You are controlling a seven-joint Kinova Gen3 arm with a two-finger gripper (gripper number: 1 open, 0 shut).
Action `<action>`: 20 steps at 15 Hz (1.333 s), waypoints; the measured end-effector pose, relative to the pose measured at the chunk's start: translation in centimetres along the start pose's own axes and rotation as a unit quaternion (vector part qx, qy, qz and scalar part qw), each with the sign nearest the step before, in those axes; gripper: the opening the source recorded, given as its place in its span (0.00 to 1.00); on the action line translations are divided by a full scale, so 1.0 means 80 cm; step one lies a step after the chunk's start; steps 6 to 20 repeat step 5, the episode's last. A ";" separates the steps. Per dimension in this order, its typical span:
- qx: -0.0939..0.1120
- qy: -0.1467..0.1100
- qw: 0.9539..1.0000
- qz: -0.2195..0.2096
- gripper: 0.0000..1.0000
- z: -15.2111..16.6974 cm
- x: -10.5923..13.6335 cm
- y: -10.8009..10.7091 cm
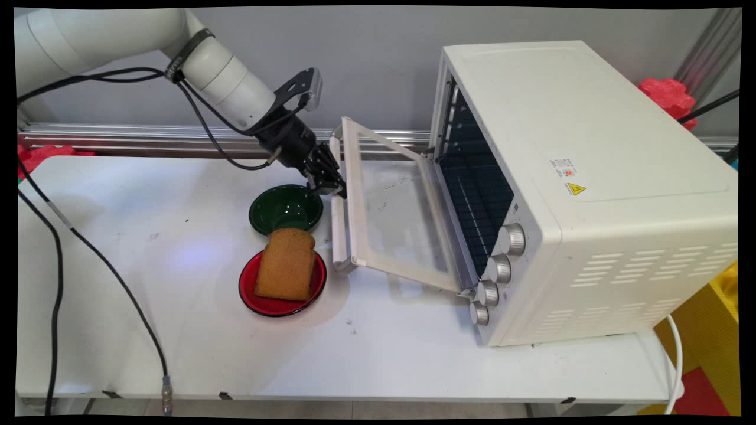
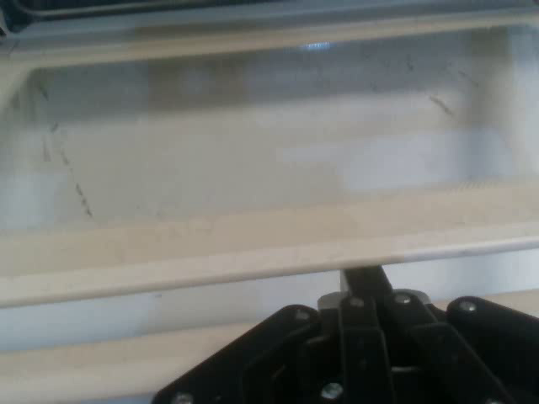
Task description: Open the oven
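My gripper (image 1: 328, 182) is at the white handle bar (image 1: 338, 230) of the toaster oven's glass door (image 1: 396, 212), near the bar's middle. The door hangs partly lowered, tilted out from the white oven (image 1: 590, 177). In the hand view the handle bar (image 2: 253, 252) runs across the picture, and the gripper (image 2: 362, 276) is shut, its two fingers pressed together with their tips hidden behind the bar. Nothing is clamped between them. The door's glass (image 2: 253, 160) fills the view beyond.
A dark green bowl (image 1: 286, 209) sits just below the gripper, left of the door. In front of it a slice of brown bread (image 1: 286, 264) lies on a red plate (image 1: 266, 302). Black cables (image 1: 106, 265) trail over the table's left side.
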 end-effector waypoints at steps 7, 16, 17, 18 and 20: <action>-0.002 -0.002 1.000 0.000 0.00 0.004 -0.022 0.000; -0.002 -0.002 1.000 0.000 0.00 0.004 -0.022 0.000; -0.002 -0.002 1.000 0.000 0.00 0.004 -0.022 0.000; -0.002 -0.002 1.000 0.000 0.00 0.004 -0.022 0.000; -0.002 -0.002 1.000 0.000 0.00 0.004 -0.022 0.000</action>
